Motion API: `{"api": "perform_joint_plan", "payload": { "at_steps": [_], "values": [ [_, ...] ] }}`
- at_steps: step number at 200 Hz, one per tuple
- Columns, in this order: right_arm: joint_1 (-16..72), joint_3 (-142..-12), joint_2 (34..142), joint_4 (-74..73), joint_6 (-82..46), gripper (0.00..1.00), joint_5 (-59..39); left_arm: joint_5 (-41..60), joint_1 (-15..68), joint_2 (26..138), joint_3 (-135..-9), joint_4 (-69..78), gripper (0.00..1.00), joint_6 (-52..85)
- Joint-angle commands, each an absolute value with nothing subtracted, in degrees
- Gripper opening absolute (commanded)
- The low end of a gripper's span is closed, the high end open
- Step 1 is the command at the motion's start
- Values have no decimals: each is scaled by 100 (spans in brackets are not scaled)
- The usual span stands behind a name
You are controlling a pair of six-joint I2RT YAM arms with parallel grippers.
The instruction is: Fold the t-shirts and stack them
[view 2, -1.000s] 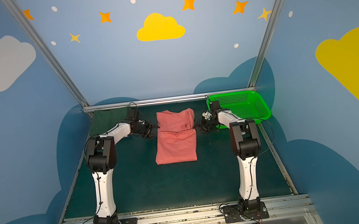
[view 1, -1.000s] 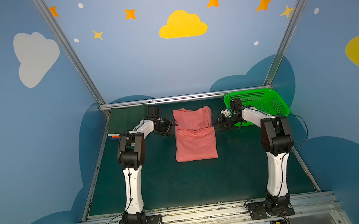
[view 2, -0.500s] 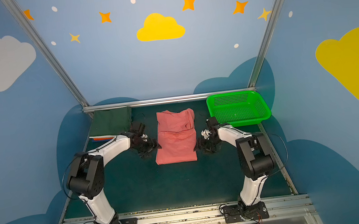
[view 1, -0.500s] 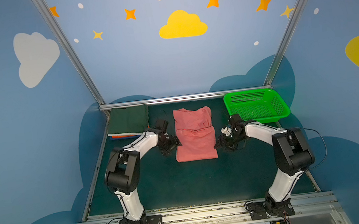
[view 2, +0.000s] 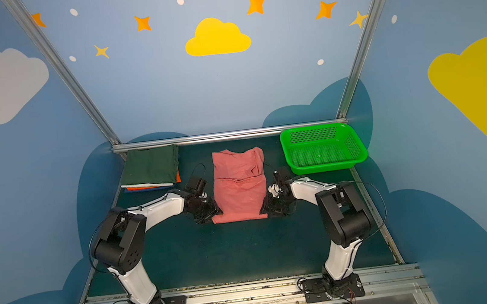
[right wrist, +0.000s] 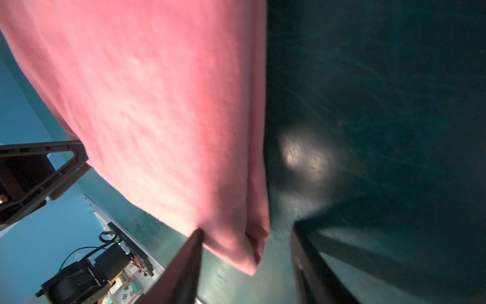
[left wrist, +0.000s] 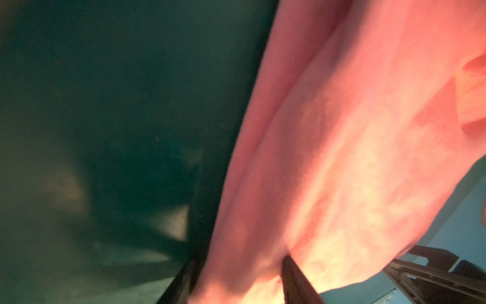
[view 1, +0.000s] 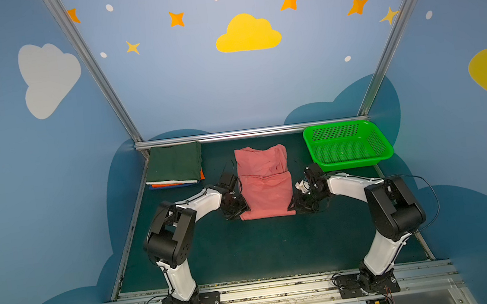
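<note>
Salmon-pink t-shirt [view 1: 266, 194], judged soft, light and limp, lay part-folded on the table [view 1: 264, 251], midway between its side edges. Left gripper [view 1: 239, 214] and right gripper [view 1: 294, 208] stood part-open astride its near corners. Those corners, all layers together, looked the best hold; loose cloth would probably sag.

— What place is this?
— A robot lab's test cell: left arm [view 1: 201, 203] and right arm [view 1: 350, 185] bolted to an aluminium rail [view 1: 278, 292], facing a dark green worktop [view 1: 267, 251].
— Around it?
— Aluminium frame posts [view 1: 96, 73] and blue wall panels [view 1: 197, 95] painted with clouds [view 1: 247, 34] and stars [view 1: 290, 0].
</note>
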State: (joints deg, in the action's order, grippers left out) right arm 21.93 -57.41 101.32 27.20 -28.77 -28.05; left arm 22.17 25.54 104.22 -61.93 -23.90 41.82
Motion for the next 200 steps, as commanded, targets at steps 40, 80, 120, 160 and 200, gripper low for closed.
{"api": "perform_joint_plan", "payload": {
  "at_steps": [40,80,120,160,200],
  "values": [
    [2297,-5669,10249,2558,-2997,25,-2803,2215,2637,10517,-5893,-2436,21,4359],
    [2405,-5561,9959,2626,-3072,0,-2791,2114,2751,10204,-5911,-2693,5,4367],
    [2580,-5021,9240,2668,-3275,0,-2645,1861,3011,9446,-5448,-2869,5,4547],
    [3151,-4291,8002,3265,-3651,0,-1963,1258,3722,8455,-4931,-3333,5,4938],
    [3841,-3353,6513,3685,-4419,0,-1514,642,4579,7437,-4155,-3317,5,5796]
  ]
}}
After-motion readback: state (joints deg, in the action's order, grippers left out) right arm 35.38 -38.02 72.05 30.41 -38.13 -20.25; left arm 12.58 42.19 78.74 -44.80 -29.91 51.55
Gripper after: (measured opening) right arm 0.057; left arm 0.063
